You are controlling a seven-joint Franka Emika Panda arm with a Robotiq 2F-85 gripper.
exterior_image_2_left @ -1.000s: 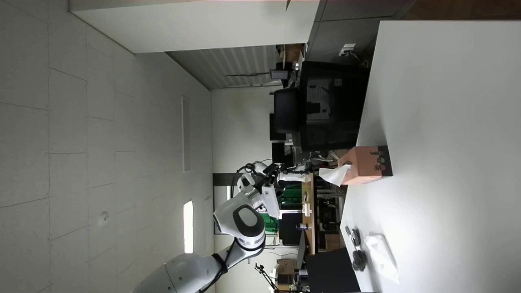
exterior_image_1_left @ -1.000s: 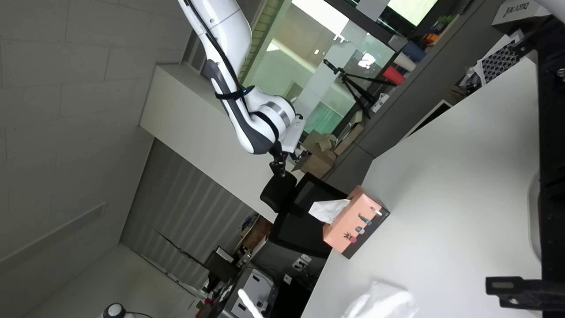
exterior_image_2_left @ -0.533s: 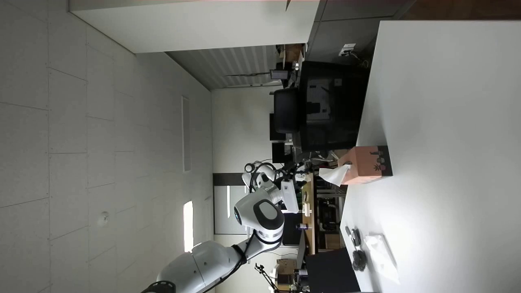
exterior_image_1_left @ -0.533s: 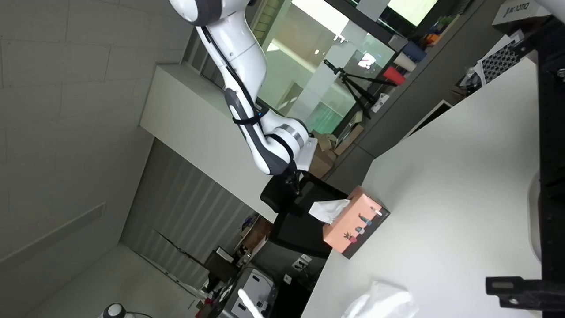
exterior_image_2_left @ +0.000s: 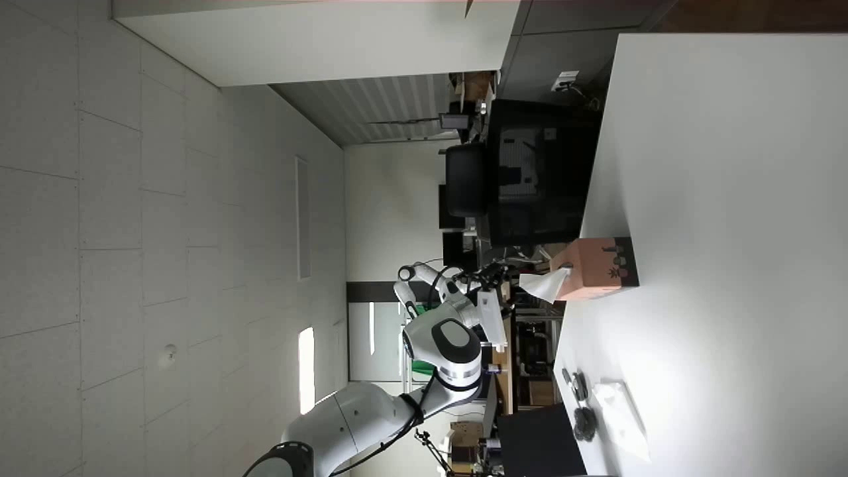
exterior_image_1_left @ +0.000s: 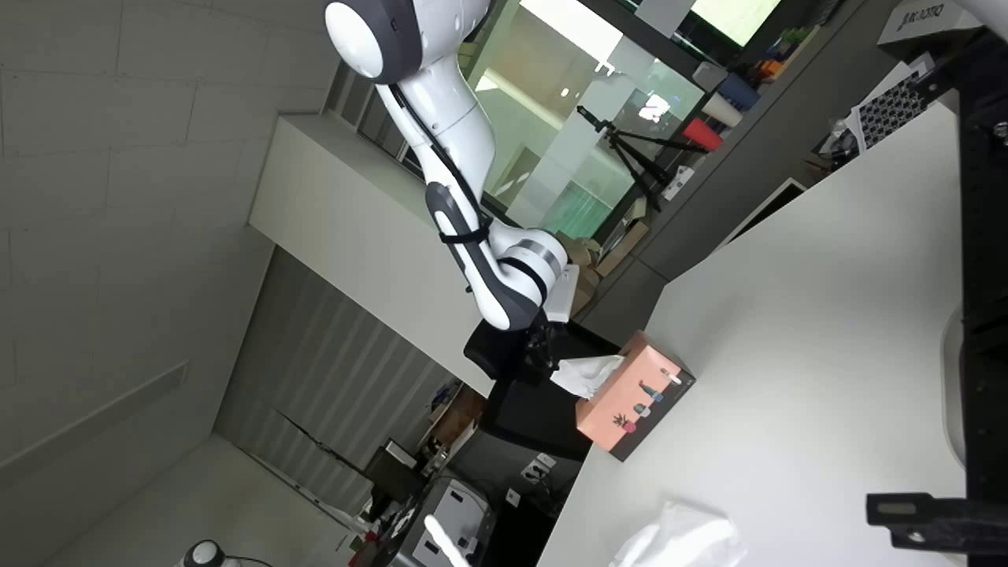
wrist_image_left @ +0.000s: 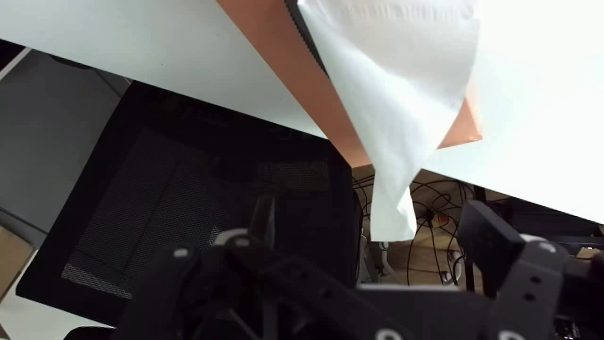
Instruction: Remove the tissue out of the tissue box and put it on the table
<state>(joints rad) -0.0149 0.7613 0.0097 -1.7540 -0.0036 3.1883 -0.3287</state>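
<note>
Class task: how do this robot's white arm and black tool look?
The smooth, rounded white arm has dark grey panels, a thin black cable along it and a black strap around it. The black, jointed tool has two fingers and small pale spots at its joints.

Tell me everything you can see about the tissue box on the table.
The tissue box is a rectangular salmon-pink carton, apparently cardboard, with a dark band along its base and small potted plants pictured on its side. It stands upright on the white table, close to an edge. A white tissue sticks out of the dark, serrated-edged slot in its top. The open claw is apart from the box.
</note>
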